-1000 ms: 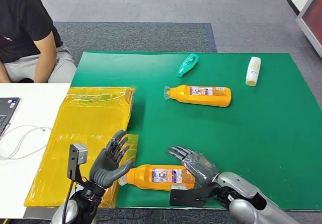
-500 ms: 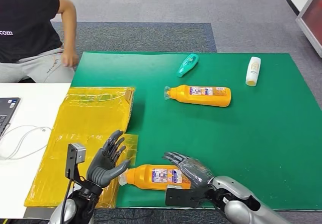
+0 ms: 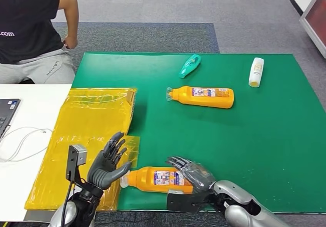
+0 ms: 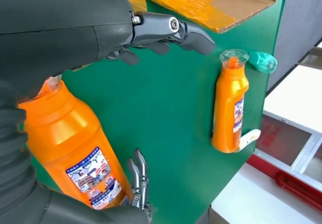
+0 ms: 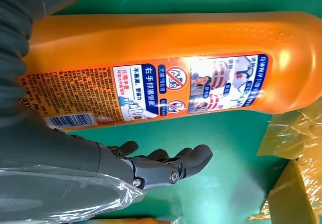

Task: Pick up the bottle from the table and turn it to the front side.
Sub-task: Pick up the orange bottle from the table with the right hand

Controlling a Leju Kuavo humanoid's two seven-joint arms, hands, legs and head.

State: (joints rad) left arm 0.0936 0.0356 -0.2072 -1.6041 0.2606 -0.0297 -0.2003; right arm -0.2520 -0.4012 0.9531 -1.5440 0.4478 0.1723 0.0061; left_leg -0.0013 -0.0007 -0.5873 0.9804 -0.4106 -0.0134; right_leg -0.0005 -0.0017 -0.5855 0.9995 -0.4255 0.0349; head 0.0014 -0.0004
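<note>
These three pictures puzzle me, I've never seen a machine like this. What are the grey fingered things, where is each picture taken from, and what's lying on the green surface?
The grey things are a humanoid robot's two hands. The wide picture looks down from its head; the other two come from cameras at its wrists, so they appear turned. On the green mat lie four bottles: a near orange bottle, a far orange bottle, a teal bottle and a white bottle. Yellow plastic bags lie beside the mat. The left robot hand is at the near bottle's cap end, fingers spread, and the right robot hand is over its base end. Neither has plainly closed on it; the bottle lies on the mat. A seated person is beyond the table.
</note>
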